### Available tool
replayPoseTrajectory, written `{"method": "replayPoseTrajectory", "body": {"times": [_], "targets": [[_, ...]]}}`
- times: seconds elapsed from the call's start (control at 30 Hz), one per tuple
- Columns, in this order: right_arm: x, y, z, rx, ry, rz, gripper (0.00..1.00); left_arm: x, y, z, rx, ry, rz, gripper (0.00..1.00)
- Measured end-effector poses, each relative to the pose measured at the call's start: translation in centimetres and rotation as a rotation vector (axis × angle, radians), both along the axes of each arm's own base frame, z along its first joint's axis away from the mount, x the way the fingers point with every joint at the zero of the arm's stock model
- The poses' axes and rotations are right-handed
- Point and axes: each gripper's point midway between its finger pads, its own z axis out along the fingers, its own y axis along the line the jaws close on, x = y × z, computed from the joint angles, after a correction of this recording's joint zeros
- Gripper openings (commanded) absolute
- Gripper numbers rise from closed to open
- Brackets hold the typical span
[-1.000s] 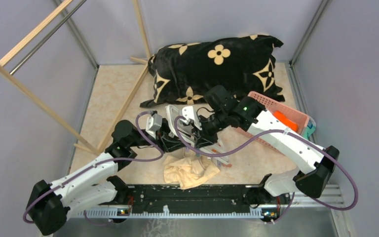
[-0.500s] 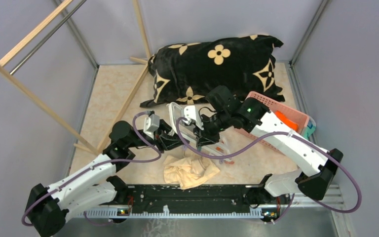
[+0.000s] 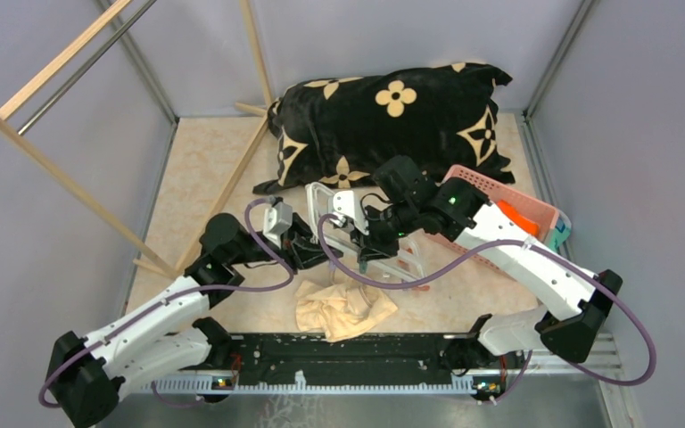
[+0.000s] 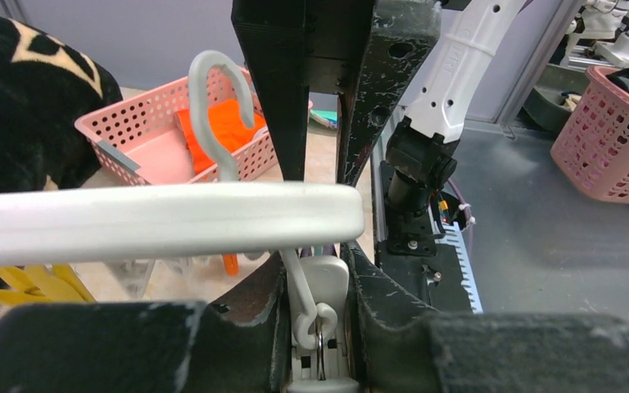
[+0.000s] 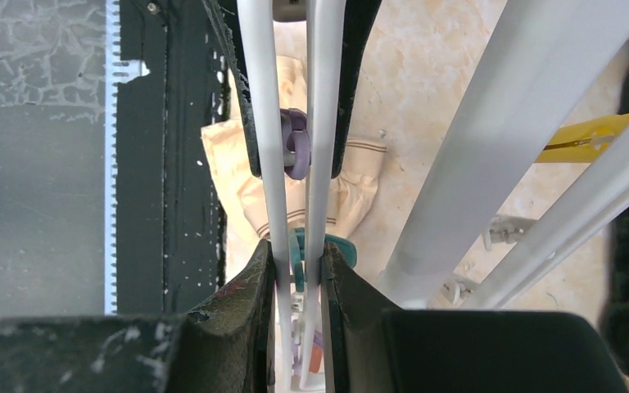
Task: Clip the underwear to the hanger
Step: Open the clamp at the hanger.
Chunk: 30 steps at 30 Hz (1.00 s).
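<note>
The hanger (image 3: 370,234), a white frame with small clips, is held tilted above the floor between both arms. My right gripper (image 3: 376,242) is shut on two thin white bars of the hanger (image 5: 295,164), with a teal clip (image 5: 299,255) and a purple clip (image 5: 295,144) between them. My left gripper (image 3: 317,254) is shut on a white clip (image 4: 324,304) that hangs under the frame's thick bar (image 4: 156,221). The hook (image 4: 221,106) stands up behind it. The cream underwear (image 3: 343,308) lies crumpled on the floor below the hanger, also seen as underwear (image 5: 233,176) under the right jaws.
A black pillow with cream flowers (image 3: 392,116) lies at the back. A pink basket (image 3: 535,214) with an orange cloth (image 3: 513,217) sits at the right. A wooden rack (image 3: 62,178) leans at the left. A yellow clip (image 5: 581,139) hangs off the frame.
My left gripper has closed onto the white clip. The hanger and my right arm have shifted slightly. The underwear has not moved.
</note>
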Motion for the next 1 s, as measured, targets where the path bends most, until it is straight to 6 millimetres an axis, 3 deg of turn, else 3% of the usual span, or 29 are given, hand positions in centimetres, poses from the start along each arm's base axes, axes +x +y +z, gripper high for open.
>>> {"method": "replayPoseTrajectory", "body": {"times": [0.07, 0.27, 0.47, 0.6, 0.77, 1.0], "targets": [[0.1, -0.2, -0.2, -0.013, -0.005, -0.006, 0.01, 0.1, -0.1, -0.3, 0.01, 0.007, 0.0, 0.0], [0.7, 0.0, -2.4, -0.092, 0.039, -0.006, 0.15, 1.0, -0.3, -2.4, 0.073, 0.089, 0.037, 0.0], [1.6, 0.4, -4.8, -0.166, 0.076, -0.016, 0.42, 2.3, 0.2, -5.2, 0.137, 0.214, 0.139, 0.0], [2.6, 1.7, -4.2, -0.112, 0.036, -0.022, 0.59, 2.8, 0.3, -6.4, 0.146, 0.274, 0.182, 0.0], [4.2, 2.8, -2.3, -0.013, -0.051, -0.081, 0.62, 3.5, 0.6, -7.2, 0.144, 0.312, 0.235, 0.0], [4.5, 0.2, 0.5, 0.155, -0.152, -0.298, 0.6, 4.5, 1.0, -7.9, 0.116, 0.348, 0.309, 0.0]]}}
